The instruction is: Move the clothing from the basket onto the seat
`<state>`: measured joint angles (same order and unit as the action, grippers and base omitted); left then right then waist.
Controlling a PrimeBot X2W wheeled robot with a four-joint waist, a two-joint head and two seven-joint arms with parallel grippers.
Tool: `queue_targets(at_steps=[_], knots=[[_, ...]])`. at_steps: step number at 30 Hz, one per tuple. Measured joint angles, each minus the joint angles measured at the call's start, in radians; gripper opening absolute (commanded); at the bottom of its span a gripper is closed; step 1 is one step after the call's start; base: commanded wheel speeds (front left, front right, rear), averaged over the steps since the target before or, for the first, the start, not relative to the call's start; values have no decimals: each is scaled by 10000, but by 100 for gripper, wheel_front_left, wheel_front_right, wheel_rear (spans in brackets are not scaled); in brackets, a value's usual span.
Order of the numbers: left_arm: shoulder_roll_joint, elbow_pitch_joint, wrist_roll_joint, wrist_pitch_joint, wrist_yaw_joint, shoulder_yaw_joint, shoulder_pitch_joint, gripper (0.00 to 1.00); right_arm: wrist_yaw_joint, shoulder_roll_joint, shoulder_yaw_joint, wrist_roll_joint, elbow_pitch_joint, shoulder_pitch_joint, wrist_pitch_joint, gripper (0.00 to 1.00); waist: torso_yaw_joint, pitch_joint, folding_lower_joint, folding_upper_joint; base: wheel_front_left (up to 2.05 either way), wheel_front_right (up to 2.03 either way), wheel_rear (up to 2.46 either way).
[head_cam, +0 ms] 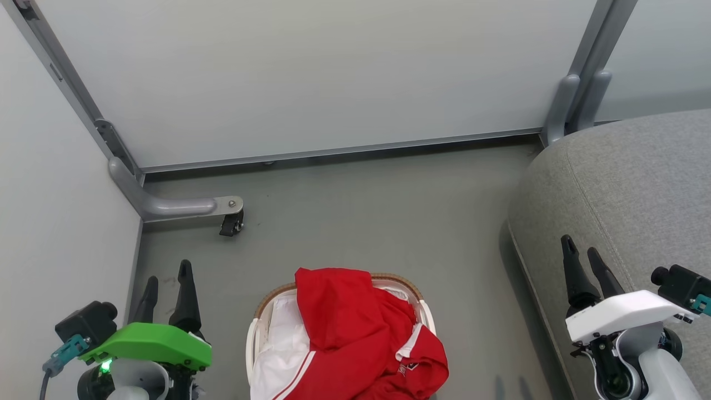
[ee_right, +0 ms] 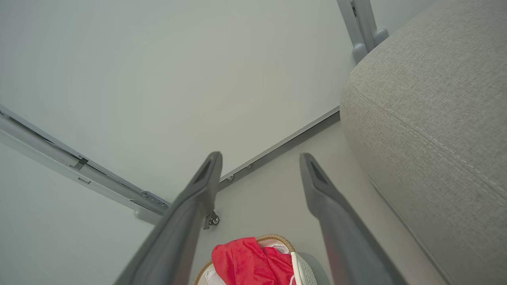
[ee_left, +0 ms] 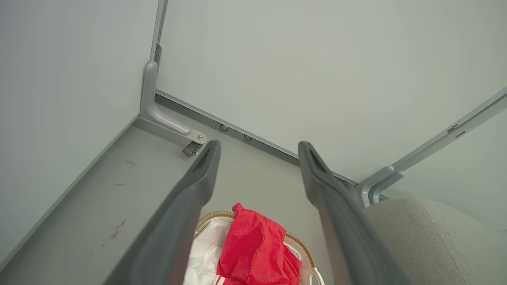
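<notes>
Where the clothing (head_cam: 355,328) drapes, the basket (head_cam: 253,341) rim is hidden.

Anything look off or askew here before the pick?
Only minor: the clothing is heaped untidily and spills over the basket rim on the head view's right. Faint reddish scuffs mark the floor. No damage visible.

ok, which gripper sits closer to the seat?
The right gripper, white-housed, at the edge of the seat; the green-housed left gripper is beyond the basket, by the wall.
</notes>
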<state>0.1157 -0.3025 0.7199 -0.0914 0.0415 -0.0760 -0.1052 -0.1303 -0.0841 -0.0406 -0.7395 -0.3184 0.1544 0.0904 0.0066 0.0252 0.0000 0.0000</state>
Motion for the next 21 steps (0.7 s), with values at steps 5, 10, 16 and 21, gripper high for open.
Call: queue_targets(at_steps=[5, 10, 16, 21], knots=[[44, -40, -558, -169, -155, -75, 1, 100, 0, 2, -17, 625, -19, 0, 169, 100, -37, -1, 0, 0, 0, 0, 0], [105, -117, -1135, -314, -240, -157, 4, 100, 0, 4, 0, 1231, -13, 0, 311, 100, -44, 5, 0, 0, 0, 0, 0], [138, -221, -1781, -464, -251, -257, 4, 100, 0, -19, 146, 1896, -56, 9, 481, 100, -7, 41, 0, 0, 0, 0, 0], [136, -311, -2286, -604, -251, -268, 4, 100, 0, -40, 242, 2418, -151, 48, 604, 100, 4, 69, 0, 0, 0, 0, 0]])
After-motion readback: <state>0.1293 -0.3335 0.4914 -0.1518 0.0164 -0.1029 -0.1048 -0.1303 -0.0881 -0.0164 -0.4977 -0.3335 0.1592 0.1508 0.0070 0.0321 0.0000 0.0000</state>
